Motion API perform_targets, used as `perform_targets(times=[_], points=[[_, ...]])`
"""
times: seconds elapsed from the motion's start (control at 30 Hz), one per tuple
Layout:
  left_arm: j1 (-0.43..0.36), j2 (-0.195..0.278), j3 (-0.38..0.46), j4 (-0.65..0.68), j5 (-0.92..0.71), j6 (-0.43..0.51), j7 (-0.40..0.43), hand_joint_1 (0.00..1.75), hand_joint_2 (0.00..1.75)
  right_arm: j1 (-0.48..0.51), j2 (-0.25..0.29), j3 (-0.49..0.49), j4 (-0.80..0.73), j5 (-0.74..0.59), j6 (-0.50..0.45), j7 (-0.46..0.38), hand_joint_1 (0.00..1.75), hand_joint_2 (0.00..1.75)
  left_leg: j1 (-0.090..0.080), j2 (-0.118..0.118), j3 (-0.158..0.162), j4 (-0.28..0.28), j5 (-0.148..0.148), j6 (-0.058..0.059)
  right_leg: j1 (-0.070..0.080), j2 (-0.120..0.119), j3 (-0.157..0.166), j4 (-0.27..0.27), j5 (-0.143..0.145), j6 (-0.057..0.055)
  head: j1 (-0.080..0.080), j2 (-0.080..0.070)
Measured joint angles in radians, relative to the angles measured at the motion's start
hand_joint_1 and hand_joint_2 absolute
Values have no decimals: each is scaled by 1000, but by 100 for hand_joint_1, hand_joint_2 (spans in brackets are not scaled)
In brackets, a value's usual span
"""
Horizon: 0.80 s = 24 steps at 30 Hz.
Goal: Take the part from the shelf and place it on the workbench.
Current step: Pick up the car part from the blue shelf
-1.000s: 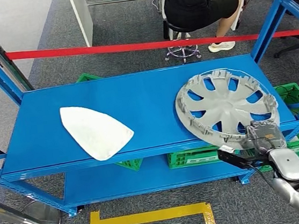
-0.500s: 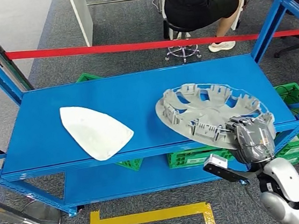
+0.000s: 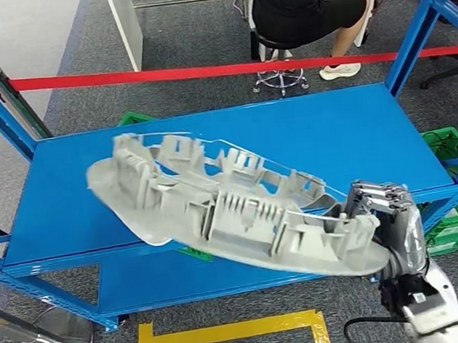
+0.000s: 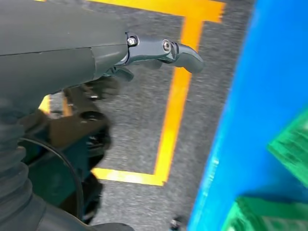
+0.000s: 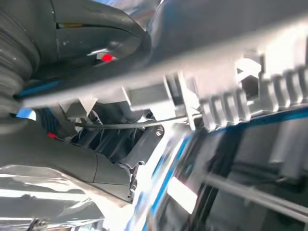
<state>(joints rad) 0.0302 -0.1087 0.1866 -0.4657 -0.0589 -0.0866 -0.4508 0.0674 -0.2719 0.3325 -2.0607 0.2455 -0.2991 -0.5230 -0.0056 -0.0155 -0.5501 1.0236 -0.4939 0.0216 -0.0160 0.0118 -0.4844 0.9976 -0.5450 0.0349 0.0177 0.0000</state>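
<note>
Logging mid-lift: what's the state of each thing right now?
Hubcap: lifted off the shelf, tilted, underside showing.
Right hand: grips the hubcap's rim.
Left hand: holds nothing, above the floor.
White part: on the shelf, mostly hidden behind the hubcap.

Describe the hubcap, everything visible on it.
The hubcap is a grey, plastic-looking wheel cover with spoke cutouts, rim clips and a thin wire ring. It is lifted clear of the blue shelf, tilted steeply, almost edge-on. The right hand grips its near rim. It hides part of the white part behind.
</note>
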Motion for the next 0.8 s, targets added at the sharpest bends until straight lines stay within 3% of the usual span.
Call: perform_targets(times=[0.1,0.2,0.33,0.4,0.47,0.5,0.53,0.6,0.67,0.73,0.8], points=[[12,0,-11,-77,23,-13,0,0,175,20,41,2,-29,-172,136,-78,175,175,0,-1,0,0,0,0,0,0,0,0,0,0,0,0],[21,0,-23,-186,56,-19,30,0,175,31,67,2,-31,-323,315,-106,175,175,-1,-1,0,2,-1,2,-1,0,0,-3,1,2,0,0],[32,1,-40,-329,71,35,130,0,175,34,95,5,-13,-368,414,-110,175,175,0,3,17,-32,22,26,-3,-2,1,-7,-1,18,0,0],[54,0,-46,-386,77,76,164,0,175,38,102,8,-5,-359,428,-107,175,175,7,8,29,-58,37,32,-2,-4,-38,68,-48,21,2,0],[84,1,-47,-419,83,102,181,0,175,44,107,10,5,-351,432,-103,175,175,8,12,26,-60,40,34,-7,-5,-104,197,-95,29,2,0],[98,1,-49,-431,84,111,185,0,175,47,109,10,10,-348,434,-102,175,175,9,13,24,-58,39,33,-10,-5,-129,241,-99,35,2,0],[110,1,-51,-440,83,122,189,0,175,50,111,11,15,-346,435,-101,175,175,11,14,22,-55,38,31,-14,-6,-137,247,-82,40,2,0],[125,1,-54,-449,70,166,208,0,175,53,113,11,23,-344,437,-98,175,175,19,12,17,-41,31,19,-23,-10,-101,153,-8,52,2,0],[141,5,-48,-450,50,226,231,0,175,56,116,12,32,-339,440,-92,175,175,20,9,4,-20,22,0,-26,-10,-51,55,33,58,8,0],[159,9,-33,-448,26,272,241,0,175,62,119,12,39,-326,436,-80,175,175,15,8,-9,0,19,-14,-24,-5,-44,41,25,43,9,0],[174,6,-7,-441,-3,299,242,0,175,74,122,12,42,-305,420,-55,175,175,16,8,-17,11,17,-23,-24,-5,-59,47,25,19,2,0]])
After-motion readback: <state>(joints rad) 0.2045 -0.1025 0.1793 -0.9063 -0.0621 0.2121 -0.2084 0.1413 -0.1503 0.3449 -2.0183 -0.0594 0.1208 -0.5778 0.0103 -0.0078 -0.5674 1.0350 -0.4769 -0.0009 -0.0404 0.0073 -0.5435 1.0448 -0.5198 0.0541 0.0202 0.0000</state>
